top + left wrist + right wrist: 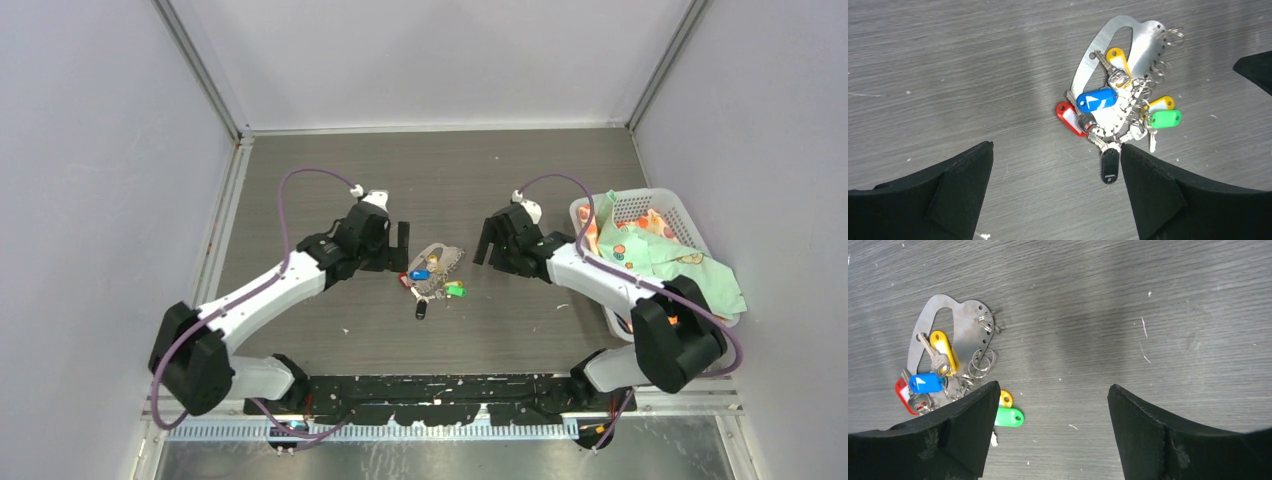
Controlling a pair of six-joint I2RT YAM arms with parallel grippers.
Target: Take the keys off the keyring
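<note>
The keyring [447, 259] [1145, 42] [968, 322], a flat silvery plate with an oval cutout, lies on the grey table between my two arms. The keys [432, 285] [1118, 122] [940, 365] hang from its holed edge on small rings, in a pile on and beside the plate. Among them are a blue tag [1096, 100], a red tag [1068, 117], a green tag [1165, 119], a yellow tag [1116, 57] and a black tag [1110, 165]. My left gripper [402, 247] [1056, 145] hovers open just left of the bunch. On the other side my right gripper [487, 245] [1054, 385] is open too. Neither one holds anything.
A white perforated basket [640, 193] with a colourful patterned cloth [650, 250] draped in it stands at the right, behind my right arm. Pale walls close in the table at the left, right and back.
</note>
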